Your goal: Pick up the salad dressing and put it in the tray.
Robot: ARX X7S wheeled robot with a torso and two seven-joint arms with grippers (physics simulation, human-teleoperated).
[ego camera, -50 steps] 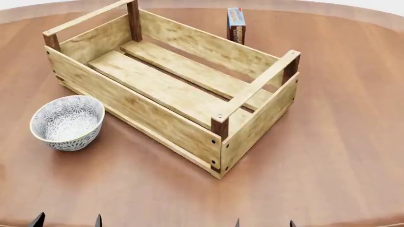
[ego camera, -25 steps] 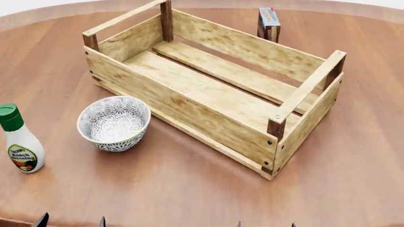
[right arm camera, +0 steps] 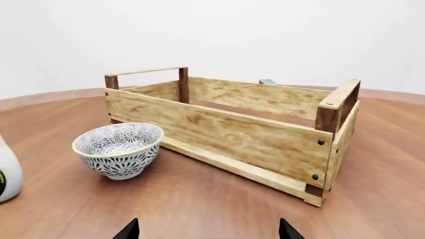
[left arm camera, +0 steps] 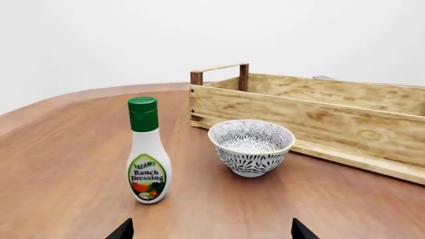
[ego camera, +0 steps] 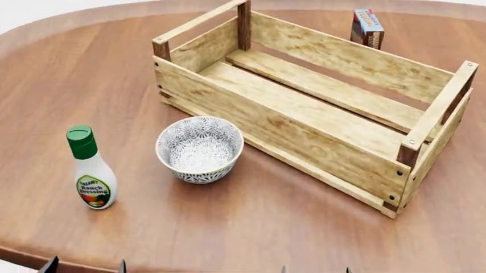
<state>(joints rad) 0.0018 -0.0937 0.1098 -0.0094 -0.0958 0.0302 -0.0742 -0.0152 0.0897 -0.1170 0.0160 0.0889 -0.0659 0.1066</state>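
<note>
Spanning every view, the round wooden table carries all the items. Ahead of both grippers' fingertips, the tray lies diagonally, nearer the right ones. Just beside its near wall sits the patterned bowl, ahead of the left gripper. Upright and untouched, the salad dressing stands apart from the bowl, ahead of the left fingers. A small box stands beyond the tray. Fingers of the left gripper and right gripper stand apart, holding nothing.
</note>
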